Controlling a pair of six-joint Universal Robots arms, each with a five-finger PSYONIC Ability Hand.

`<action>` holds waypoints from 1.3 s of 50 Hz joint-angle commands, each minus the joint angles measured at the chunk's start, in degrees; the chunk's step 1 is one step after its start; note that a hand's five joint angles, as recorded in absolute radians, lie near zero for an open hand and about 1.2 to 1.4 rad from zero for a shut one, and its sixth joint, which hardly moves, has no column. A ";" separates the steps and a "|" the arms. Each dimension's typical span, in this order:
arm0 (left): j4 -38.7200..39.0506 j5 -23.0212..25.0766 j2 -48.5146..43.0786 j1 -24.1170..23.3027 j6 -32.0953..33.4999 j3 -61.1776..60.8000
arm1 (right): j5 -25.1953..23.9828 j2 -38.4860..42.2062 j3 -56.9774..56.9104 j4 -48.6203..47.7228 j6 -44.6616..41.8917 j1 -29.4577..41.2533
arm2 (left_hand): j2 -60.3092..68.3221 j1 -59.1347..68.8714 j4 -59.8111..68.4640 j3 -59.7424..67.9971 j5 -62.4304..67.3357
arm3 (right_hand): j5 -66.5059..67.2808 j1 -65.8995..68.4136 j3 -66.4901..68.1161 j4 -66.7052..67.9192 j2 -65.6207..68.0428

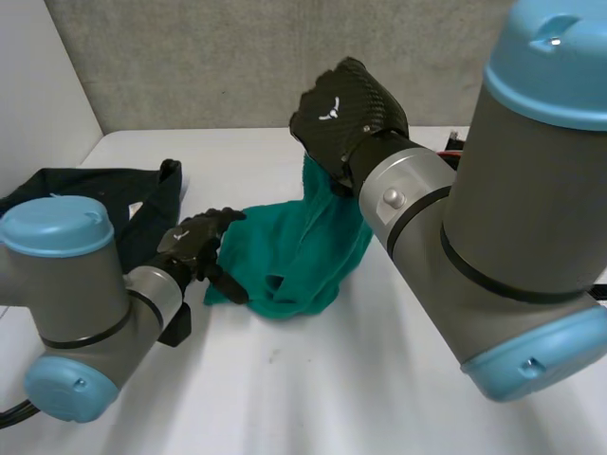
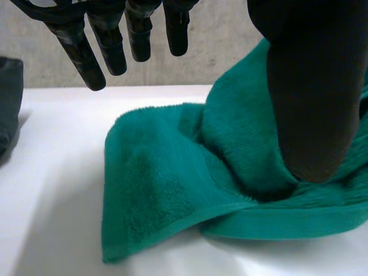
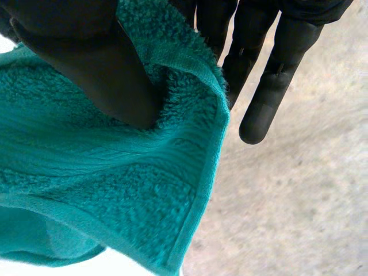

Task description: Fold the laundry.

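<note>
- The green towel [image 1: 303, 251] is the thing being handled. Most of it sits bunched on the white table [image 1: 313, 389], roughly mid-table, with one end held up off the surface.
- The right hand [image 1: 346, 109] is up in the air over the towel's far side and it's clamped on that raised end. In the right wrist view, the thumb [image 3: 86, 63] pins the hemmed edge against straight fingers [image 3: 256, 98] behind the cloth.
- The left hand [image 1: 199, 242] is down low at the towel's left edge. Its fingers [image 2: 109, 40] are straight and spread, hanging over the cloth and holding nothing. The thumb [image 2: 307, 98] tip sits down in a crease of the towel [image 2: 172, 184], so it's touching, not gripping.
- A dark garment [image 1: 95, 190] lies flat toward the table's far left corner, close to the left hand. There's bare table between it and the towel.
- For room to move, there's open white surface in front of the towel on the robot's side. There's also a strip of it behind the towel, up to the grey wall [image 1: 237, 57].
- The towel is fluffy terry, with a flatter woven band running along the hem [image 3: 198, 190]. It's flopped over itself in soft rounded folds, and one doubled edge lies flat on the table by the left hand.
- The table looks smooth and plain, and the wall is a speckled, rougher grey.
</note>
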 commanded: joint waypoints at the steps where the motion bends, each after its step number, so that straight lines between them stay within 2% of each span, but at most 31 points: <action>1: -0.56 0.17 -2.40 -1.72 -4.04 1.94 | -0.56 -2.64 1.68 -0.62 -4.23 1.37 | -1.88 -1.32 -1.75 -2.14 -2.92 | 13.62 15.47 12.03 11.43 12.81; 12: -0.64 2.20 -6.80 -5.85 -7.82 7.83 | -2.58 -8.35 3.45 0.09 -10.30 1.54 | -1.88 -1.32 -1.75 -2.14 -2.92 | 13.62 15.47 12.03 11.43 12.81; 19: -1.17 1.06 -9.44 -8.40 -7.73 9.41 | -3.55 -12.48 3.36 0.53 -12.06 -0.21 | -1.88 -1.32 -1.75 -2.14 -2.92 | 13.62 15.47 12.03 11.43 12.81; 26: 0.14 -0.52 -12.51 -10.86 -6.07 12.22 | -4.08 -14.86 3.88 2.55 -9.95 -0.57 | -1.88 -1.32 -1.75 -2.14 -2.92 | 13.62 15.47 12.03 11.43 12.81; 32: 1.90 -6.41 -16.11 -9.90 -2.11 15.30 | -3.38 -16.53 3.62 2.99 -6.35 -2.06 | 17.98 18.54 18.11 17.73 16.94 | 13.62 15.47 12.03 11.43 12.81; 36: -0.02 -8.26 -15.77 -8.76 0.96 14.60 | -3.11 -17.84 3.27 2.90 -4.77 -5.30 | 67.99 68.55 68.12 67.74 66.95 | 13.62 15.47 12.03 11.43 12.81; 39: -1.26 -8.70 -13.14 -7.62 2.72 13.20 | -3.29 -17.76 3.71 3.25 -4.76 -7.24 | 68.12 68.68 68.25 67.86 67.08 | 13.62 15.47 12.03 11.43 12.81; 43: -3.80 -8.62 -3.48 -4.02 7.64 8.63 | -4.25 -16.27 5.72 4.48 -5.03 -11.63 | 68.12 68.68 68.25 67.86 67.08 | 13.62 15.47 12.03 11.43 12.81; 46: -6.00 -5.72 6.36 -1.20 14.22 4.94 | -5.92 -14.86 8.36 5.97 -5.03 -15.15 | 68.12 68.68 68.25 67.86 67.08 | 13.62 15.47 12.03 11.43 12.81; 48: -7.84 -1.44 12.67 0.38 19.74 3.27 | -7.50 -13.64 11.07 7.03 -4.85 -17.08 | 68.12 68.68 68.25 67.86 67.08 | 13.62 15.47 12.03 11.43 12.81; 51: -10.74 2.98 16.31 2.49 25.56 2.47 | -9.17 -11.88 14.42 7.12 -4.41 -18.23 | 68.12 68.68 68.25 67.86 67.08 | 13.62 15.47 12.03 11.43 12.81; 52: -12.41 5.16 16.58 3.97 29.41 2.64 | -10.31 -9.96 16.26 6.60 -4.15 -18.67 | 68.12 68.68 68.25 67.86 67.08 | 13.62 15.47 12.03 11.43 12.81; 55: -14.35 6.24 15.27 6.70 34.09 4.31 | -11.55 -5.73 17.33 4.40 -3.54 -19.20 | 68.12 68.68 68.25 67.86 67.08 | 13.62 15.47 12.03 11.43 12.81; 59: -14.97 6.24 7.02 9.61 38.58 10.54 | -11.38 3.14 14.18 -1.92 -1.52 -19.73 | 68.12 68.68 68.25 67.86 67.08 | 13.62 15.47 12.03 11.43 12.81; 65: -13.66 7.56 -6.79 7.60 39.73 30.21 | -4.53 15.28 -3.47 -15.71 5.51 -20.25 | 68.12 68.68 68.25 67.86 67.08 | 13.62 15.47 12.03 11.43 12.81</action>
